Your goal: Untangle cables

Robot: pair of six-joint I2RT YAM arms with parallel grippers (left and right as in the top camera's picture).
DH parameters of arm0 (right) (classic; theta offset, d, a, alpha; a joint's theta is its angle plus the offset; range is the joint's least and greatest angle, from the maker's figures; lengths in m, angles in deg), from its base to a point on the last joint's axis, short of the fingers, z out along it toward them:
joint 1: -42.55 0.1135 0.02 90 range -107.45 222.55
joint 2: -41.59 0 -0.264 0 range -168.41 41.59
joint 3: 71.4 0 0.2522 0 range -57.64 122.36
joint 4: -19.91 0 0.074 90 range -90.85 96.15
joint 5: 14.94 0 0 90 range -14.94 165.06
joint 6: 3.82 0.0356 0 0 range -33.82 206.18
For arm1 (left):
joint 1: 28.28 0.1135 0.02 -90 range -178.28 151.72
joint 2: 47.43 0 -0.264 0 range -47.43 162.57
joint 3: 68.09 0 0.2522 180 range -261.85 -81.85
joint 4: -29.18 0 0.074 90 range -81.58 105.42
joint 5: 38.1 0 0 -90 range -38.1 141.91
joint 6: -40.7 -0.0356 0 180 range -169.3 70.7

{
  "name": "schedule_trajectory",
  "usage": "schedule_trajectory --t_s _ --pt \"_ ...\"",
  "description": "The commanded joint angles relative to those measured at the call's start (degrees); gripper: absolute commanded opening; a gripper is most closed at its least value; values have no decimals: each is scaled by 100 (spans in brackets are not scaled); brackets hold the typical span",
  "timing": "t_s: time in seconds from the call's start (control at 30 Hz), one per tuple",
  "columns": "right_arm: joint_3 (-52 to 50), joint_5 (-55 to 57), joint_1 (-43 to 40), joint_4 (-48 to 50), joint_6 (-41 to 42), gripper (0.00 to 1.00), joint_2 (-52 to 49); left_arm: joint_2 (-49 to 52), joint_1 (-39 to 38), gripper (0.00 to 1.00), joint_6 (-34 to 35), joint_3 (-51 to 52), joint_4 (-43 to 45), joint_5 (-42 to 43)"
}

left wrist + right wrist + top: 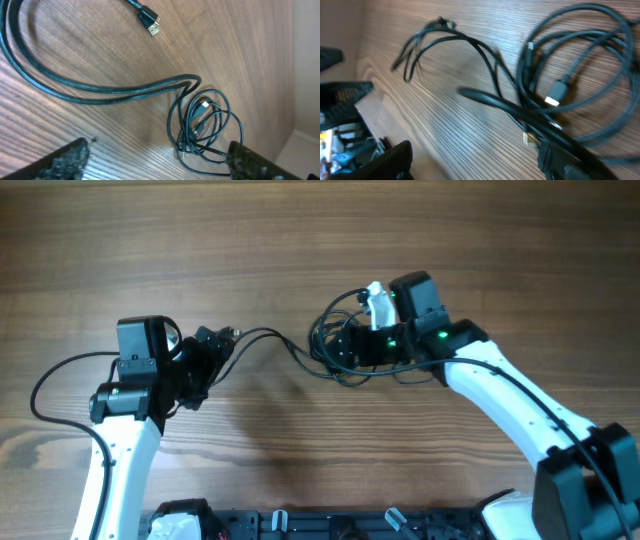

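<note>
Cables [335, 352], thin black cords with metal plugs, could cinch into a knot if one strand is dragged through the overlapping loops. They lie loosely coiled near the middle of the wooden counter [320, 240], toward its right edge, with a strand trailing left. The black left gripper [159, 147] and the right gripper [475, 150] gape wide, seemingly empty.

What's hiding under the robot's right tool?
A bundle of looped black cables on the wooden table. From above, the right tool covers part of the loops, so that part cannot be seen.
</note>
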State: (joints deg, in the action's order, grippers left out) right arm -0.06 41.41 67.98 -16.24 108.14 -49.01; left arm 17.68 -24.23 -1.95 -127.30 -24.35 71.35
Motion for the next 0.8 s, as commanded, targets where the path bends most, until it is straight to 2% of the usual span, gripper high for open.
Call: schedule_trajectory --t_s 0.0,0.23,0.3,0.37,0.43,0.47,0.5,0.6,0.67,0.7,0.77 --pt "90 -173 240 570 407 85 -278 120 28 86 -55 2 -35 -105" --pt "90 1635 623 1331 527 85 -678 129 20 88 -70 2 -131 -90" --pt "90 1823 621 1574 503 80 -778 129 20 88 -70 4 -212 -87" --pt "92 1867 623 1862 404 63 -787 129 20 90 -70 13 -234 -87" --pt "92 1862 623 2175 332 35 -787 129 20 91 -70 13 -269 -87" --pt "94 1862 623 2286 334 17 -785 129 20 93 -68 13 -295 -87" --pt "98 1864 623 2354 354 4 -776 129 20 94 -68 13 -334 -87" --pt "214 1810 623 2339 367 4 -726 129 20 95 -70 13 -439 -90" --pt "297 1606 623 2177 367 9 -656 129 20 96 -70 13 -487 -90" --pt "321 1530 623 2068 361 16 -621 129 20 96 -70 17 -490 -90" --pt "323 1580 623 1762 181 40 -590 129 20 97 -68 17 -483 -90"
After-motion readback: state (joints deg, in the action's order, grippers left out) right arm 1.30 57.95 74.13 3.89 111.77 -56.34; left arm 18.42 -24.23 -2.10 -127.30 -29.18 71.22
